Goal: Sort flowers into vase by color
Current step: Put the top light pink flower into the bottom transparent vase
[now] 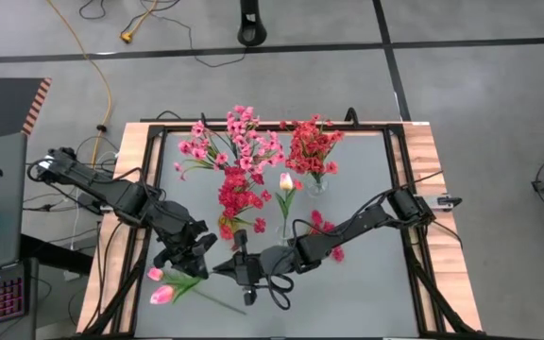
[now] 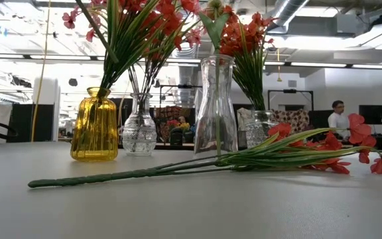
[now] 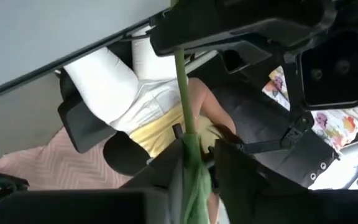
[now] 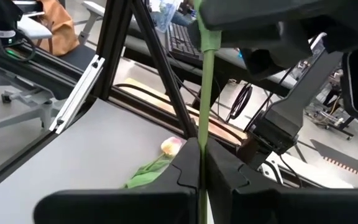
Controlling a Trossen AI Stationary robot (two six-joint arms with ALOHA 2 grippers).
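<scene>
From above, both arms are seen meeting near the front middle of the table (image 1: 366,283). The left tool (image 1: 199,247) and the right tool (image 1: 237,267) sit close together over a pale pink tulip (image 1: 161,294) whose stem runs between them — a handover seems to be in progress. Behind them stand the vases, already holding pink flowers (image 1: 239,142), red flowers (image 1: 312,146), a magenta bunch (image 1: 239,189) and one upright tulip bud (image 1: 286,181).

At table height, a red sprig (image 2: 297,154) lies flat in front of the yellow vase (image 2: 95,125) and the clear vase (image 2: 215,106); neither tool is shown here.

In the left wrist view, a green stem (image 3: 182,93) passes up between the left tool's fingers (image 3: 241,177) toward the right tool above. The left jaws look loosened around the stem; whether they still pinch it cannot be told.

In the right wrist view, the right tool's fingers (image 4: 185,171) are pressed together on the stem (image 4: 205,93), which rises straight into the left tool. A second tulip (image 4: 169,147) lies on the table beyond.

To do this well, the right grip should be judged firm before the left tool is fully spread — otherwise the stem may slip or twist. The tulip is then best carried upright to the vase with the matching bud, stem end first.
</scene>
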